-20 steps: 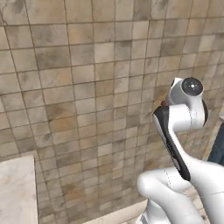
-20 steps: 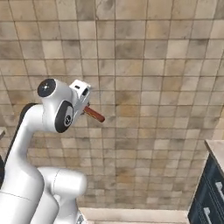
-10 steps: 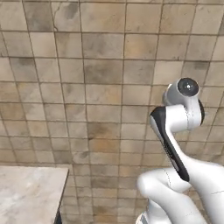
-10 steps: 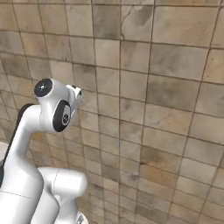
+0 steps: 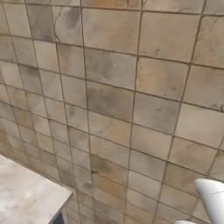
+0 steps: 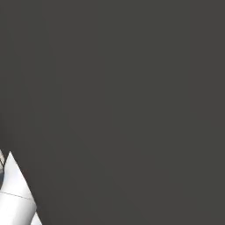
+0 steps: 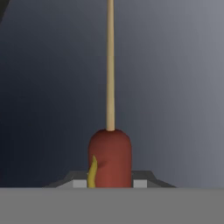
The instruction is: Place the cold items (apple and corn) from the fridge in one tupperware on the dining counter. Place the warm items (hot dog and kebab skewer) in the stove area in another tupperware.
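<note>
kebab skewer (image 7: 110,144) clamped in gripper (image 7: 110,183), base now swung from tiled wall (image 5: 109,87) toward dark surface, likely heading for tupperware.

hot dog (image 7: 110,159) in tool (image 7: 109,183), stick (image 7: 110,65) ahead

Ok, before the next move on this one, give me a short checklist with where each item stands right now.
1. Grip on the load: ok. In the hand view the gripper is shut on the hot dog, which sits between the finger tips.
2. Stick: ok. The hot dog's wooden stick runs straight away from the hand, unbroken.
3. Yellow streak, probably mustard, on the hot dog's side: present, not dripping.
4. Tupperware as drop target: cannot tell.
5. Space ahead of the hand: cannot tell; plain dark grey backdrop.
6. Surroundings: the left base view shows the tiled wall and a counter corner.
</note>
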